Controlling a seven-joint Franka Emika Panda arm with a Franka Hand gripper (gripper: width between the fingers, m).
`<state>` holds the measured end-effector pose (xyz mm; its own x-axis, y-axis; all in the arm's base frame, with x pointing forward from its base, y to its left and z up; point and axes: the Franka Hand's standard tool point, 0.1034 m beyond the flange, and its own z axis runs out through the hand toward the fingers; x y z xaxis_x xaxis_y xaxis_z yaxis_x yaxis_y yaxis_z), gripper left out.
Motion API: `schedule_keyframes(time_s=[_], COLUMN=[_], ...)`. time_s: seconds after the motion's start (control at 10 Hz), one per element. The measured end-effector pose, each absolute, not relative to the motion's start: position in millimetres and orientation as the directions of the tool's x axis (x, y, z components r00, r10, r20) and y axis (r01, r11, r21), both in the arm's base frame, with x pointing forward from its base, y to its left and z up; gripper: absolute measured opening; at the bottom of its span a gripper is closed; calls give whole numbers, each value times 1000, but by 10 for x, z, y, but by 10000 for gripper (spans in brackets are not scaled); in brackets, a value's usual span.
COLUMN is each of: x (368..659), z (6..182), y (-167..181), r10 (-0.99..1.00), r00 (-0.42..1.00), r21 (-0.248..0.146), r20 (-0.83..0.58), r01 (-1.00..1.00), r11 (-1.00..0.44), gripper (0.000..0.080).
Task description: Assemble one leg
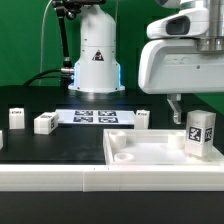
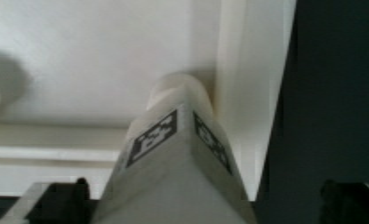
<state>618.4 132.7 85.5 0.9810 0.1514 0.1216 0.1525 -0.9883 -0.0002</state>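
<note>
White plastic dominates the black table (image 1: 30, 145). Going from the exterior view's left, three small rectangular posts (image 1: 44, 123) lie loose, then the flat marker board (image 1: 95, 117), then another post beside the tray's far edge. Nearer the camera sits the large square tray (image 1: 140, 155) with its raised rim. At its right corner the leg (image 1: 199, 134) stands upright, tag outward. Above it hangs the gripper (image 1: 181, 105), partly cut off; in the wrist view its dark fingers (image 2: 56, 198) stand spread either side of the leg (image 2: 172, 150), clear of it.
</note>
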Motion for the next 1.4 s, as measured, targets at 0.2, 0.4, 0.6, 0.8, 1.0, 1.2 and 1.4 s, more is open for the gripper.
schedule_keyframes(time_s=[0.2,0.4,0.6,0.8,1.0,1.2,1.4], x=[6179,6201,6195,6194,6193,6188,6203], z=[827,828,810,809,806,800,798], y=[1303,1240,1190,1194,1195,1200,1186], r10=[278,372,370,370,370,324,20], r00=[950,916,917,917,917,934,991], r21=[17,34,29,29,29,15,-57], r20=[144,152,151,151,150,148,132], r01=[279,372,370,370,370,326,28], r11=[-960,-928,-929,-928,-928,-945,-998], gripper=[648,648,539,387,291,291,291])
